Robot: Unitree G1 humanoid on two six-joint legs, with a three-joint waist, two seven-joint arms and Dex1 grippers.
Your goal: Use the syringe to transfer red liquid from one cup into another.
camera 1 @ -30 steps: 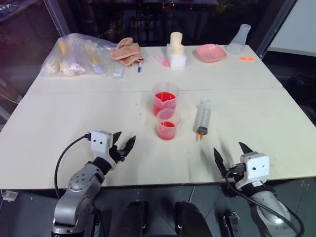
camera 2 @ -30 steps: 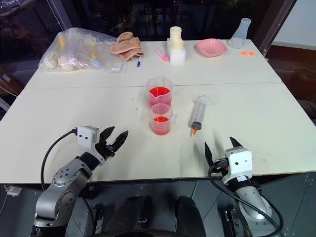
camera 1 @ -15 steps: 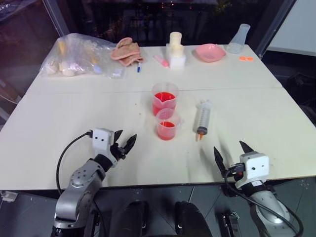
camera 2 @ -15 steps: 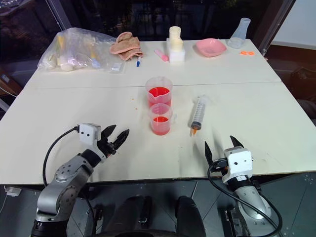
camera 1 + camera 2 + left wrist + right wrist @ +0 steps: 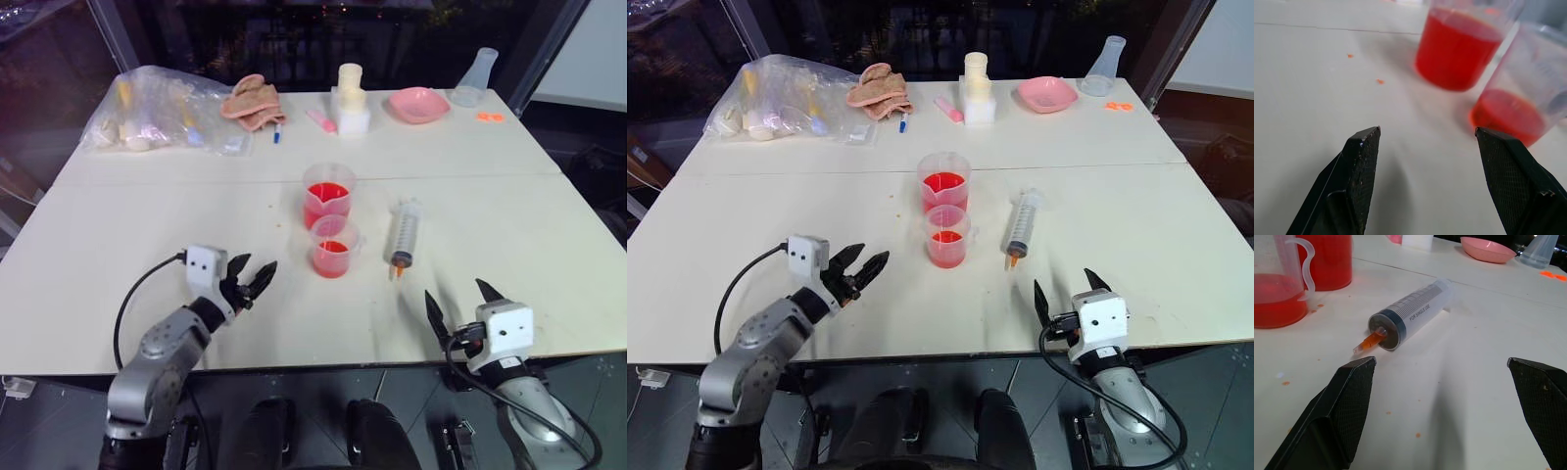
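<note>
Two clear plastic cups stand mid-table, both holding red liquid (image 5: 327,195): the farther cup (image 5: 328,192) is fuller, the nearer handled cup (image 5: 333,247) holds less. The clear syringe (image 5: 404,232) lies flat to their right, its orange tip (image 5: 1370,341) pointing at the near edge. My left gripper (image 5: 253,279) hovers open over the table, left of the nearer cup and aimed at it. Open as well, my right gripper (image 5: 460,298) sits at the near edge, in front of the syringe tip and apart from it.
Along the table's far side lie a clear bag of items (image 5: 157,110), a crumpled cloth (image 5: 251,101), a small blue-capped pen (image 5: 277,132), a pink item (image 5: 320,120), a white block with a cream piece (image 5: 351,101), a pink dish (image 5: 418,103) and a clear flask (image 5: 475,76).
My left gripper has risen and edged toward the cups, rolling a little. The right gripper, cups and syringe have stayed put.
</note>
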